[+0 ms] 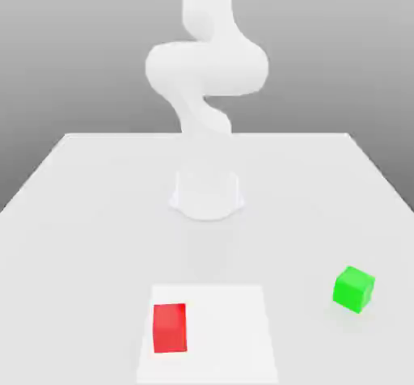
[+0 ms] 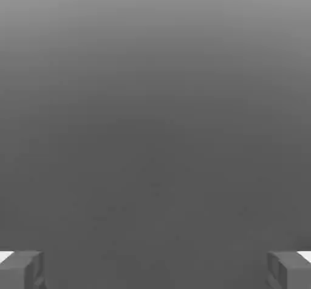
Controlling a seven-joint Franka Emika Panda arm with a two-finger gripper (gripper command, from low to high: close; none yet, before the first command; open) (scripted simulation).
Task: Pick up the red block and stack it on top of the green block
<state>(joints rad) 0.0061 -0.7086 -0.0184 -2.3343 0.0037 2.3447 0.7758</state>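
Exterior view framing is being taken up by the white arm [image 1: 206, 76] rising from its base at the middle of the bench [image 1: 73, 213]. Nearer the camera, the red block [image 1: 170, 327] is being shown lying on a paler square patch [image 1: 230, 335], with the green block [image 1: 353, 289] well apart toward the exterior view's right. In the hand view the gripper [image 2: 155, 269] is being seen with jaws spread wide — nothing between them.

Your white arm [image 1: 206, 68] rises from its round base [image 1: 207, 195] at the middle of the exterior view, bends toward nine o'clock, bulges back toward three o'clock at the elbow, then runs out at twelve o'clock. In the hand view your gripper [image 2: 155, 269] stands wide apart, one grey fingertip [image 2: 21, 269] at seven o'clock, the other at five o'clock, with nothing between them.
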